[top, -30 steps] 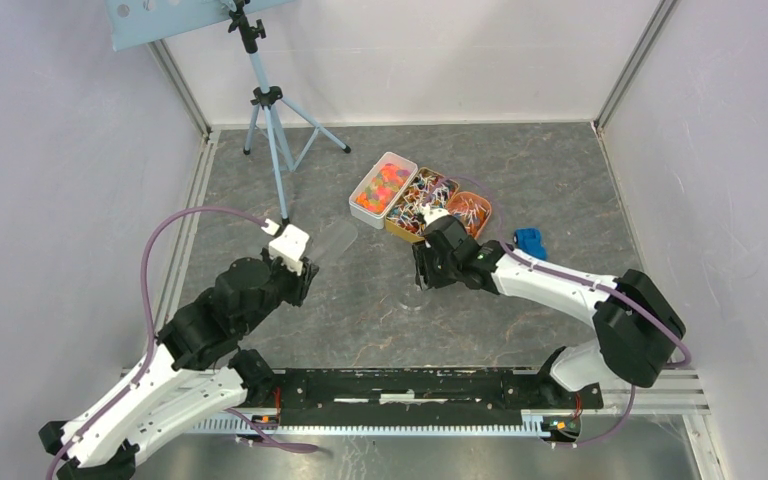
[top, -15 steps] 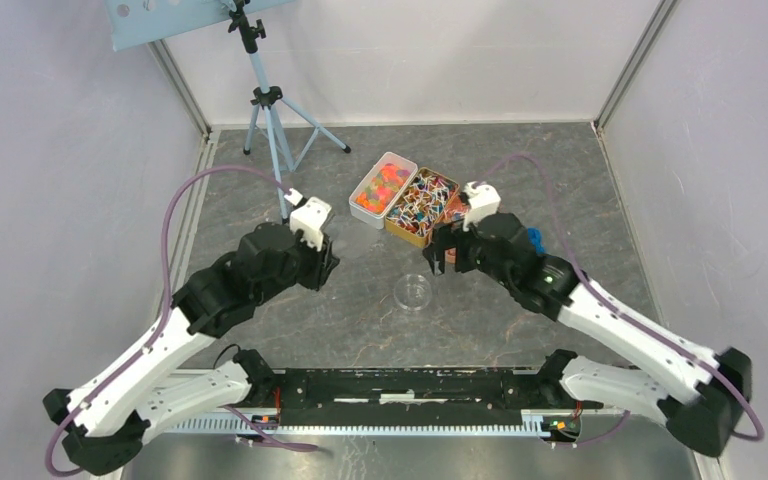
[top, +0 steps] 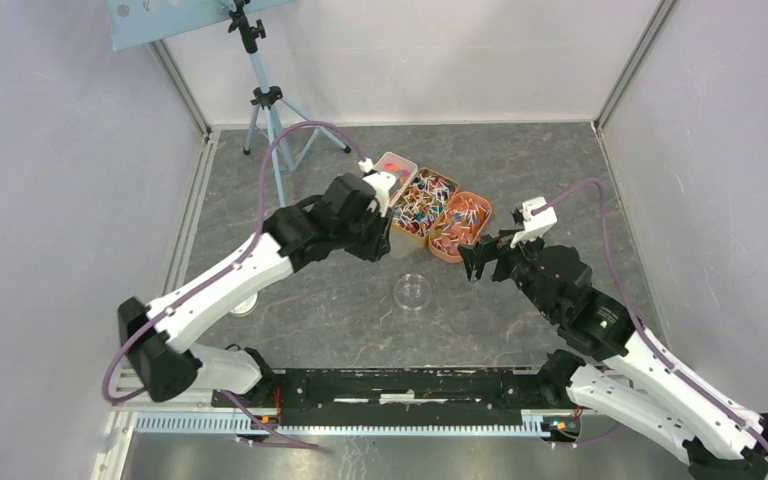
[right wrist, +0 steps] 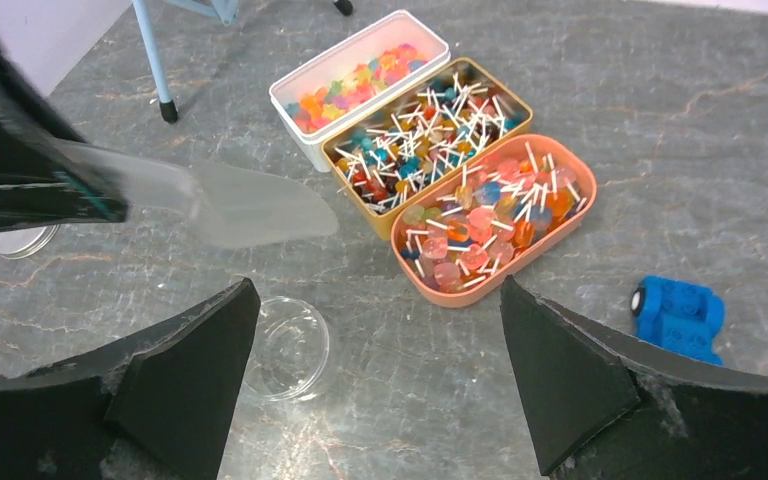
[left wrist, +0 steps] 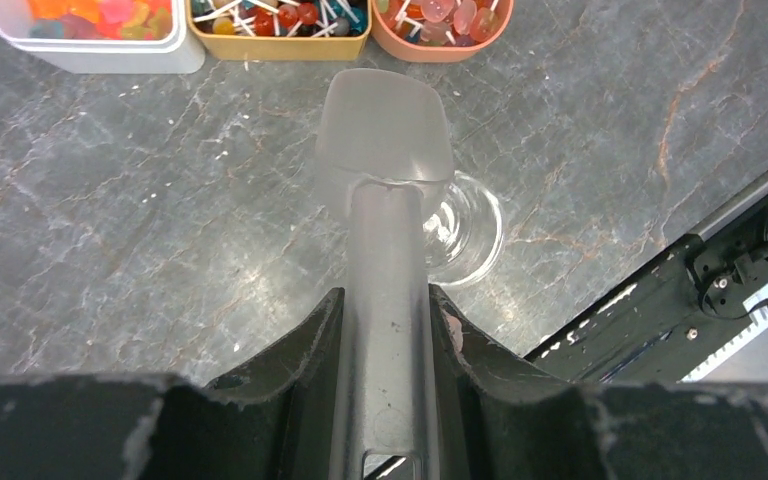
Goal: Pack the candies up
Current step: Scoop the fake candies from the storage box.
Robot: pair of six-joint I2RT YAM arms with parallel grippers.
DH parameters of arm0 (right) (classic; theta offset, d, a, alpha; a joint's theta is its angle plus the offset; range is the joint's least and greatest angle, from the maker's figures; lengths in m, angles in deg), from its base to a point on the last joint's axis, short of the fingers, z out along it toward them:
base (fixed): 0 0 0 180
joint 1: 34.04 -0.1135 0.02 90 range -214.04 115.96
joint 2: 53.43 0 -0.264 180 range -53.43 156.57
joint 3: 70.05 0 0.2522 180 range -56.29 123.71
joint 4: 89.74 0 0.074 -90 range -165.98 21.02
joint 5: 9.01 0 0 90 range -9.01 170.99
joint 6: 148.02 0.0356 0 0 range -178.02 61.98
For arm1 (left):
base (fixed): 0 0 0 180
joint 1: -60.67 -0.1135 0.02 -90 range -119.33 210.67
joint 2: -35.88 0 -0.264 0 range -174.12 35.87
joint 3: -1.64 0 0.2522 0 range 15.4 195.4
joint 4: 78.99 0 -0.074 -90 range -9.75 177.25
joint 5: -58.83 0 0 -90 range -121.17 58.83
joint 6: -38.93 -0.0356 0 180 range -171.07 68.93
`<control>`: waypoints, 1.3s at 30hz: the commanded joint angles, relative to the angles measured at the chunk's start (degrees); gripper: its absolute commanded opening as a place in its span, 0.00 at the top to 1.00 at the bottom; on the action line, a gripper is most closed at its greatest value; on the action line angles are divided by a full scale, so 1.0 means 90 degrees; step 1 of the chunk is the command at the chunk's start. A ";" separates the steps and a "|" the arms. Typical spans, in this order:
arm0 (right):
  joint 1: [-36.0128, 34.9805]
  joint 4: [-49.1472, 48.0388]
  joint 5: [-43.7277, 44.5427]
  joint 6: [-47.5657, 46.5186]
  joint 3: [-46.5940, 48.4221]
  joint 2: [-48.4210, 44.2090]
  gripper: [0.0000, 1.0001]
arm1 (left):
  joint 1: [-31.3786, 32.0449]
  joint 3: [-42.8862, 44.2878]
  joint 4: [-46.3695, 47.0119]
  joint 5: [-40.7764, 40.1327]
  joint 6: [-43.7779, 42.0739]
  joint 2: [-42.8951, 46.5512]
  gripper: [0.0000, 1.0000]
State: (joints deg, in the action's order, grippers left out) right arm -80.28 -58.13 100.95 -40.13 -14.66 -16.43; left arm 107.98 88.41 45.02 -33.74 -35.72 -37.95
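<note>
The left hand (left wrist: 385,320), clamped on the scoop (left wrist: 384,125) handle, aligns its long axis with the candies (left wrist: 278,14) directly ahead; the right hand (right wrist: 378,300) stands apart, empty.

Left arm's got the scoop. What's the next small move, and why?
Probably ease the left gripper forward and dip the scoop into the yellow tray of candies. The scoop looks empty, the clear dish holds nothing, and that tray lies just ahead.
</note>
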 commanded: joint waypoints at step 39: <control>-0.0019 0.0582 0.0863 -0.0377 -0.0586 -0.1821 0.02 | 0.0458 0.3240 -0.0826 -0.0379 -0.0183 -0.3436 0.98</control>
State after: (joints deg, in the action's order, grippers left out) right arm -80.28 -53.02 108.67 -44.48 -18.95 -32.96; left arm 111.83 114.71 36.64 -37.08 -34.60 -67.78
